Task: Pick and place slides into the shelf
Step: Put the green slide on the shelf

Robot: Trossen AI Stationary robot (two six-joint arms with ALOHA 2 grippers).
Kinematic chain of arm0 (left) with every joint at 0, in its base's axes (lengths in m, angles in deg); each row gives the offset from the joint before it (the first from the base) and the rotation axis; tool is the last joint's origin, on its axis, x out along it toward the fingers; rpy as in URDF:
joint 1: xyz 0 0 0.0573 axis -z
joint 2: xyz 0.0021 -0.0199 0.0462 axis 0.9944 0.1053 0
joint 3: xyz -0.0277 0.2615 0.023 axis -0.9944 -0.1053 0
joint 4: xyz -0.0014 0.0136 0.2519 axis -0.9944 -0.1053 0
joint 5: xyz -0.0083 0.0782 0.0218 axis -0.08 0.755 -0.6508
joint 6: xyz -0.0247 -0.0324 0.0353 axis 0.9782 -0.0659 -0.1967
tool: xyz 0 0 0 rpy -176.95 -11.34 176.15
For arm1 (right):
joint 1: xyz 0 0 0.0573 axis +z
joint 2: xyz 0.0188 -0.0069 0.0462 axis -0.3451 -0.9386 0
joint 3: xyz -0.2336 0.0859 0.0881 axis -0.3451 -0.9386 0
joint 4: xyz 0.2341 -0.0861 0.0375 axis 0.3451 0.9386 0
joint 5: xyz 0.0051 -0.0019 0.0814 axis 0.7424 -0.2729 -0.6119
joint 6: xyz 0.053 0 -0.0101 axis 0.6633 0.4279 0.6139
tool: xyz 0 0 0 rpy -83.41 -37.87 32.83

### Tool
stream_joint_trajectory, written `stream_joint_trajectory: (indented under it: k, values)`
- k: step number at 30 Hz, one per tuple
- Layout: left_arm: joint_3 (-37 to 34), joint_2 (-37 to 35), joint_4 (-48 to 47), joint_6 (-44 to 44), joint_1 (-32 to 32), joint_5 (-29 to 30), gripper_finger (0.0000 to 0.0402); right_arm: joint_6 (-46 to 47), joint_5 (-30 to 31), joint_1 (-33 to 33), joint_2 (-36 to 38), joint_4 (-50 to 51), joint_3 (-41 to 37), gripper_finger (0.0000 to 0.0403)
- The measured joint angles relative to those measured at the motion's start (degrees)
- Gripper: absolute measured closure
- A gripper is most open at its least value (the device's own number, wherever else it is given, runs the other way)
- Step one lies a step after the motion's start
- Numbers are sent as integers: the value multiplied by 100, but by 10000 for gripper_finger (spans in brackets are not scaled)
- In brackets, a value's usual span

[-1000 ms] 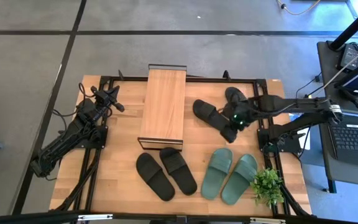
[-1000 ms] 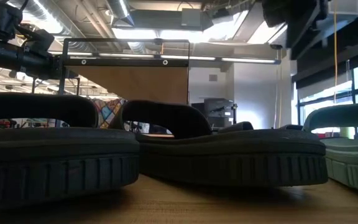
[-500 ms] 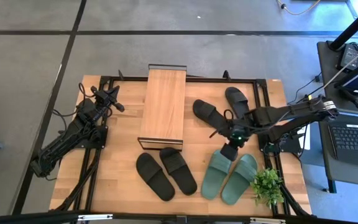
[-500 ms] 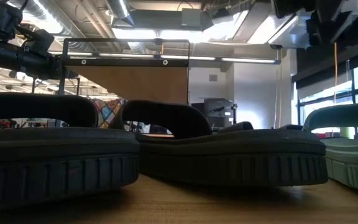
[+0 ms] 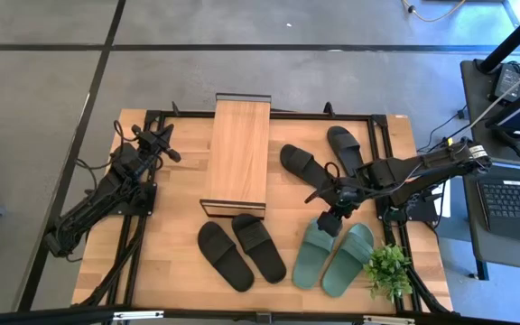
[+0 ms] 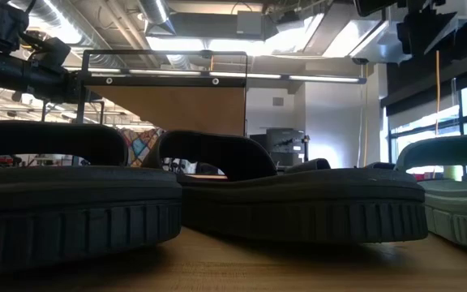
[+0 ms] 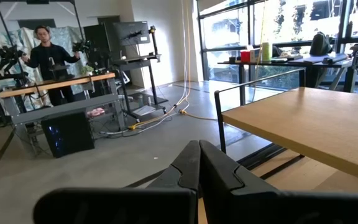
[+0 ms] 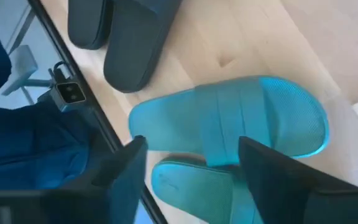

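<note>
**Right gripper spread above the green pair; shelf top bare**

The six slides all lie on the table [image 5: 179, 271], none on the shelf [image 5: 236, 153]. The two green slides [image 5: 334, 255] sit side by side near the front right of the tabletop, toes angled toward the right arm, the right-hand one close to a small potted plant [image 5: 388, 267] at the front right corner. Two black slides [image 5: 240, 250] lie together just in front of the shelf's near end, slanting leftward toward the back. The other black pair [image 5: 323, 161] sits right of the shelf toward the back, the two fanned apart, with the far one near the table's back right frame.

The shelf stands lengthwise near the table's middle, its light plank top running from the back edge toward the front pair. A clear strip of bare wood separates its right long edge from the rear black pair, and another strip lies between the two front pairs.

The right gripper [image 5: 329, 217] hangs over the toe end of the left green slide, between it and the rear black pair. In the right wrist view its dark fingers [image 8: 272, 180] stand wide apart on either side of a green slide's strap [image 8: 229, 127], holding nothing.

The left gripper [image 5: 165, 144] waits at the table's left back, beside the shelf's left edge, fingers [image 7: 197, 177] pressed together. Beyond the table, a person [image 7: 47, 62] stands at a bench in the room.
</note>
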State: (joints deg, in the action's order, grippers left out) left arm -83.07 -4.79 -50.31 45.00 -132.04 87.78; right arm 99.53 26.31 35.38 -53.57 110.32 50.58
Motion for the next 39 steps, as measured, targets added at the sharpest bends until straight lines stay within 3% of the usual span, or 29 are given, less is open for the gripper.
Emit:
stream_joint_trajectory:
  k: [6, 10, 20, 29, 34, 39]
  values:
    - [0, 1, 0, 0, 0, 0, 401, 257, -211, 100, 2, -200, -2, 95]
    - [0, -1, 0, 0, 1, 0, 401, 1105, 2, -15, 2, -179, -2, 92]
    - [-1, -1, 0, 0, -1, -2, 401, 1695, 419, 577, -35, -9, 150, 92]
    - [-1, -1, 0, 0, 1, -26, 401, 2547, 908, 1186, -260, 1146, 662, 92]
    - [0, -1, 21, 0, 0, -24, 401, 2720, 1362, 1591, -903, 1822, 1454, 92]
    - [-1, -1, 26, -2, 1, -24, 401, 3200, 1812, 2083, -1791, 3263, 2467, 92]
